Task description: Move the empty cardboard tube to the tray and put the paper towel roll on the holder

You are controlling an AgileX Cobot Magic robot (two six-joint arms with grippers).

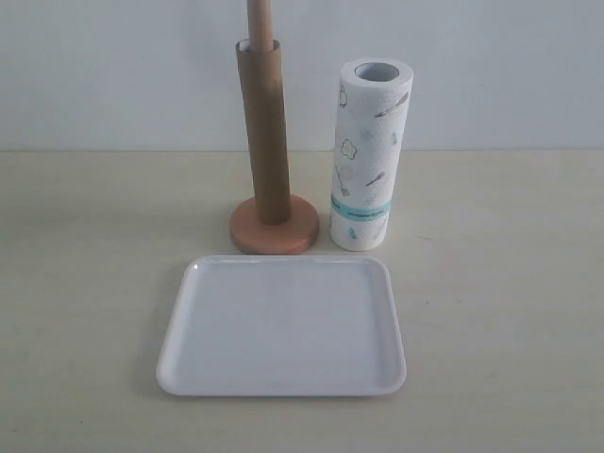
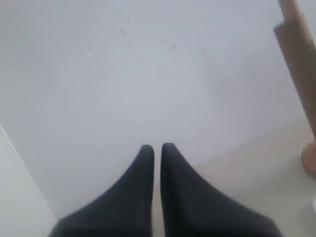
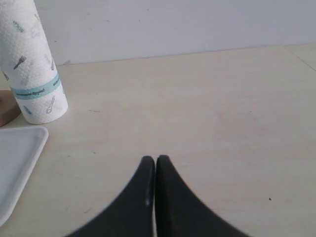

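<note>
The empty cardboard tube point(image 1: 264, 132) stands upright, slid over the pole point(image 1: 260, 19) of the wooden holder, whose disc base point(image 1: 274, 226) rests behind the tray point(image 1: 283, 326). Just right of the base stands the paper towel roll point(image 1: 368, 156), upright, teal band low. Neither arm appears in the exterior view. My left gripper point(image 2: 157, 147) is shut and empty, well away from the cardboard tube point(image 2: 298, 54) at the frame's edge. My right gripper point(image 3: 155, 159) is shut and empty over bare table, with the paper towel roll point(image 3: 32, 64) and a tray corner point(image 3: 19, 158) off to one side.
A pale wall point(image 1: 113, 66) runs behind the beige table point(image 1: 500, 283). Bare tabletop lies on both sides of the tray and in front of it.
</note>
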